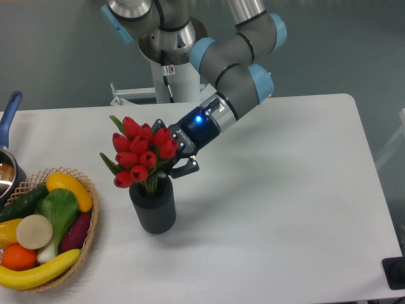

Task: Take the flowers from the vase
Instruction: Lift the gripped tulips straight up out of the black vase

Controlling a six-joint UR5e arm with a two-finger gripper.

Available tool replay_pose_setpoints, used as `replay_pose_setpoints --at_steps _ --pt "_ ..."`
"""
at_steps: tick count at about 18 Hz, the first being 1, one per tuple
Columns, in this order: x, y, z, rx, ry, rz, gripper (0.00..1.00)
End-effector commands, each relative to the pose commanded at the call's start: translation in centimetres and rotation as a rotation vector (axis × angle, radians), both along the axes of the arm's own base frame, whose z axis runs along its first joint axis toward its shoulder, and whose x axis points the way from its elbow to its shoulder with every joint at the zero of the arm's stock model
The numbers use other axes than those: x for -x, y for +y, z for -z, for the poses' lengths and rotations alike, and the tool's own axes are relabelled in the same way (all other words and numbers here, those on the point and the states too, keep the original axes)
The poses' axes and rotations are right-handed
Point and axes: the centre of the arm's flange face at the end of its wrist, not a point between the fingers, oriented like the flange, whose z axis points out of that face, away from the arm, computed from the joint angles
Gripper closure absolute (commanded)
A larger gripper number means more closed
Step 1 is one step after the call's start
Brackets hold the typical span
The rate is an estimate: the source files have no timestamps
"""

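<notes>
On the white table, left of centre: vase, dark, ribbed, upright. Flowers: red tulip bunch, green leaves, stems reaching down into the vase mouth, heads leaning left. Gripper: at the bunch's right side, fingers closed around the stems just above the rim. Far left: wicker basket of fruit and vegetables; blue-handled pot at the table's edge.

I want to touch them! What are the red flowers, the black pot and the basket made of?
The flowers: probably plastic or fabric, since the buds look very even and slightly shiny. The vase: dark and matte; could be ceramic or plastic. The basket: woven wicker, its tan weave showing at the rim.
</notes>
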Motion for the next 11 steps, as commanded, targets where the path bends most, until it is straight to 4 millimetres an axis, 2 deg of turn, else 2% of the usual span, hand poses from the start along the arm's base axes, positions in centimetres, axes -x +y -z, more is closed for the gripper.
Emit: replay_pose_setpoints --at_steps 3,7,11 --pt "0.0 -0.1 -1.7 0.004 -0.009 -0.01 0.54" --pt "0.5 -0.6 -6.0 0.01 -0.023 -0.043 0.54" --pt "0.5 -1.2 -8.4 0.009 -0.026 -0.065 0.54"
